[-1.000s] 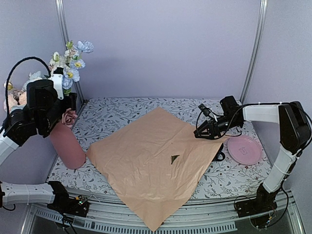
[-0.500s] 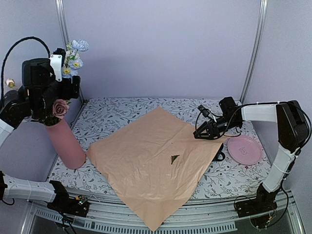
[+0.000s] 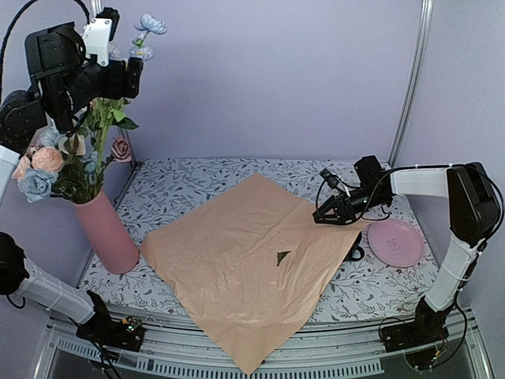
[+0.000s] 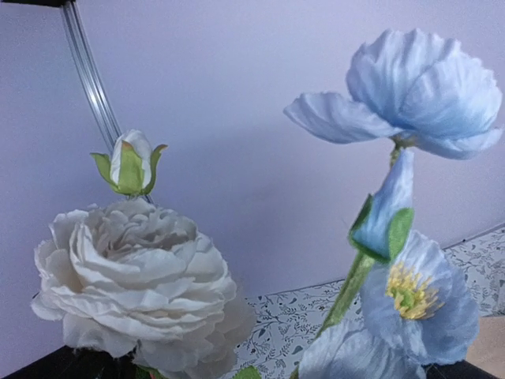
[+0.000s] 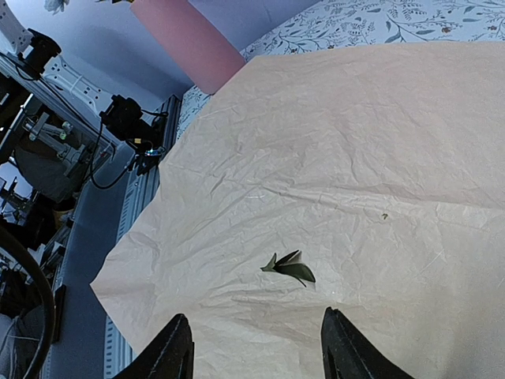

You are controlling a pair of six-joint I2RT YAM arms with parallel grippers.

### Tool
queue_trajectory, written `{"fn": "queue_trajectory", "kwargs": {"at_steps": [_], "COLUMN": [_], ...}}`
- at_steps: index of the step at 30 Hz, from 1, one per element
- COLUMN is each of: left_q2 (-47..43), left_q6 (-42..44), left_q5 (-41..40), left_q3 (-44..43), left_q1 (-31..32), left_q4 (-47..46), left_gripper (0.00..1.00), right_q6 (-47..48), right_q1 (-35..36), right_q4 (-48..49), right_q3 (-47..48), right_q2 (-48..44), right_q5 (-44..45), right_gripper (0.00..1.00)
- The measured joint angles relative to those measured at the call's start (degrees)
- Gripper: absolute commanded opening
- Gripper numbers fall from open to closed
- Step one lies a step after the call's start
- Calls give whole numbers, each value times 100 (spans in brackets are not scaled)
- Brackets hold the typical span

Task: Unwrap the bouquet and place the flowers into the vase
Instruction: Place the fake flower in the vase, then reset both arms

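Paper [image 3: 245,260], peach-orange and crinkled, lies flat on the patterned table [image 3: 197,178], under and ahead of the right pincer [image 5: 254,316], whose fingers stand spread with nothing between them. Pink vase [image 3: 106,233] stands upright well below the left pincer [image 3: 132,75], which hangs high; flowers [image 3: 79,150] sit stems-down in the vase, a blue bloom [image 4: 410,87] and a white bloom [image 4: 134,284] close before that pincer, its jaws spread wide. Pink plate [image 3: 394,241] lies near the right pincer, on the side away from the paper; green leaf scrap [image 5: 290,268] rests on the paper just ahead of its fingers.
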State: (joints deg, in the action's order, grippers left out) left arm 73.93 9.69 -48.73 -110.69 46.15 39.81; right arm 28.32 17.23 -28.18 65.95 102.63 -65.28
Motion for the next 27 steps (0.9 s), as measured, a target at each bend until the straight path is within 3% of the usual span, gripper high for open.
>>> {"fn": "queue_trajectory", "kwargs": {"at_steps": [5, 12, 19, 27], "left_q2": [446, -142, -1005, -1373], "left_q6": [457, 466, -527, -1766], "left_q5": [-293, -931, -1010, -826], "left_q3": [-485, 966, 1722, 2378], "left_q1": [234, 251, 249, 107], "left_q4": [-166, -197, 387, 1405], "left_gripper": [99, 83, 77, 81], "right_q6": [0, 2, 0, -131], "right_q1": [0, 0, 0, 4], "right_q4": [-4, -7, -7, -24], "right_q3": [20, 22, 22, 44], "right_q2": [0, -2, -2, -85], "right_q5": [7, 26, 20, 15], "right_gripper": [58, 57, 57, 60]}}
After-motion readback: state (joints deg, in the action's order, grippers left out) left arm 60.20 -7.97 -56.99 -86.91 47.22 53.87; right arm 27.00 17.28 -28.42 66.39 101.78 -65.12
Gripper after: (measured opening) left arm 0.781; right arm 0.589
